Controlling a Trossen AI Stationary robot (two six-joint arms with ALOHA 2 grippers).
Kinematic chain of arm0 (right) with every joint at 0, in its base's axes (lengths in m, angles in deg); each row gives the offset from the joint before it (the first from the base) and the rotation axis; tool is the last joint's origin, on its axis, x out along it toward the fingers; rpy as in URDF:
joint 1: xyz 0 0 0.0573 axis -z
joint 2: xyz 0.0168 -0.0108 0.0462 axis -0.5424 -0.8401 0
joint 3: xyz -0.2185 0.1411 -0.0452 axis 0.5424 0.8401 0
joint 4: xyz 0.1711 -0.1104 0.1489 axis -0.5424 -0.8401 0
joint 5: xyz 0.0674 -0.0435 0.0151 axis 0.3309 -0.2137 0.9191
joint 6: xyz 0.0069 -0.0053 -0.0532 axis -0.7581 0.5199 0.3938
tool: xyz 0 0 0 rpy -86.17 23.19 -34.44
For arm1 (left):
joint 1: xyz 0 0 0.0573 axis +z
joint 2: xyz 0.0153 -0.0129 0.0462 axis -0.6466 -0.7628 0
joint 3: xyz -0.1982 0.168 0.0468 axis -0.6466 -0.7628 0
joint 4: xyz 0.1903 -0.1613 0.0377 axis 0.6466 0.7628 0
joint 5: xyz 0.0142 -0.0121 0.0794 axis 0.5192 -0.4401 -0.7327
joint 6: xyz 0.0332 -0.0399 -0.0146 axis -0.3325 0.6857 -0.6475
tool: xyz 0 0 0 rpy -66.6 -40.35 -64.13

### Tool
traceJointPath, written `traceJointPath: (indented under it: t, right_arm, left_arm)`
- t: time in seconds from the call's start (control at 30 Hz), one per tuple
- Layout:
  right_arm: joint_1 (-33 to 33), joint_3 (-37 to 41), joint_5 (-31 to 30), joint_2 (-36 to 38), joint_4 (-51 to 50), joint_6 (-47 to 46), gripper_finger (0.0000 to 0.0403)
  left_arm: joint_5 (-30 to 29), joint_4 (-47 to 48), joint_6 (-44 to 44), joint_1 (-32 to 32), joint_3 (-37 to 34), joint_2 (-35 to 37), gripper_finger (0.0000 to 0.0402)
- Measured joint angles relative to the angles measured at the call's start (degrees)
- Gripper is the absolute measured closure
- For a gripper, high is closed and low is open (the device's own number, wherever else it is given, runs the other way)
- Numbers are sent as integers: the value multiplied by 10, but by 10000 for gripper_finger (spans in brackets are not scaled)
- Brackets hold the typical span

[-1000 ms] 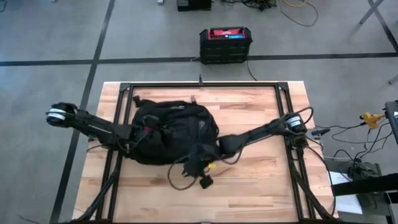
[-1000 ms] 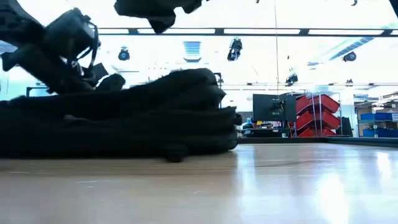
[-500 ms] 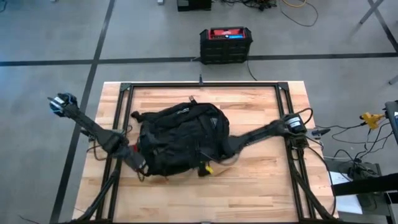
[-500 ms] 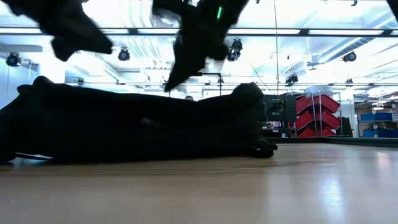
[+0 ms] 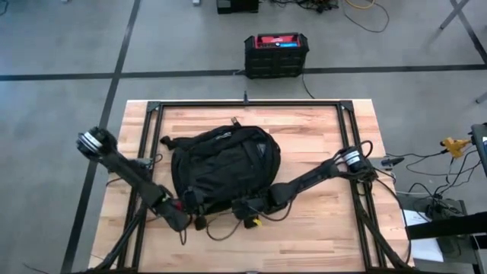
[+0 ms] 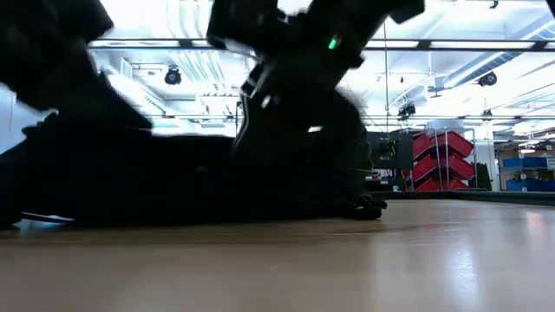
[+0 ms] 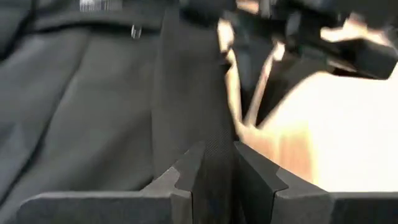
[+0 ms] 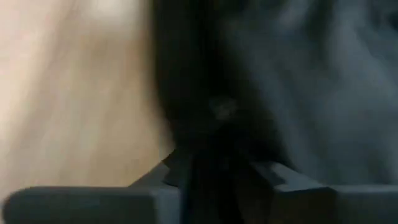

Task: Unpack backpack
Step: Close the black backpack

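Observation:
The black backpack [image 5: 224,164] lies flat on the wooden table, front face and small pale logo up; in the low view it is a long dark mound [image 6: 130,186]. Both grippers are at its near edge. My left gripper [image 5: 185,218] is shut on a black strap at the near left corner. My right gripper [image 5: 243,209] is shut on black fabric at the near edge, right of the middle. Loose straps and a cord [image 5: 221,228] trail onto the wood between the two grippers. My left gripper pinches a flat black strap [image 7: 214,163] of the backpack between its two fingers, and the strap runs away from the fingers along them. The rest of the pack lies on the table. My right gripper pinches a bunch of black backpack fabric [image 8: 217,168] at the pack's near edge. How many layers it holds and which part it is cannot be told, and the pack's body rests on the table.
A black metal frame [image 5: 243,104] runs around the work area. A hard black box with a red top [image 5: 276,55] stands on the floor beyond the far edge. Cables [image 5: 426,164] lie off the table's right side. Bare wood [image 5: 319,228] shows at near right.
The backpack, bunched up a second ago, has been spread out flat and shifted a little toward the table's right. Both grippers have moved down, the left one also toward the near edge, swinging right along the pack's near left corner.

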Motion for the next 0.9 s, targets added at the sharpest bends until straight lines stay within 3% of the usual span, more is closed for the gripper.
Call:
traceJointPath:
  t: [0.23,0.43,0.67,0.73,0.83,0.9]
  right_arm:
    - [21,0,4,0,57,53,221]
    - [63,-1,71,-24,69,40,208]
    - [85,-1,76,-44,107,4,251]
    - [87,-1,73,-44,106,5,285]
    - [86,-1,67,-42,95,11,365]
    - [83,-1,66,-38,84,26,389]
  left_arm:
    - [6,-2,58,0,1,-71,339]
    - [23,-2,62,0,1,-78,338]
    - [30,3,60,-1,4,-78,337]
    - [31,3,59,-1,4,-78,338]
    - [34,6,59,-2,4,-78,337]
    - [36,12,60,-2,4,-77,338]
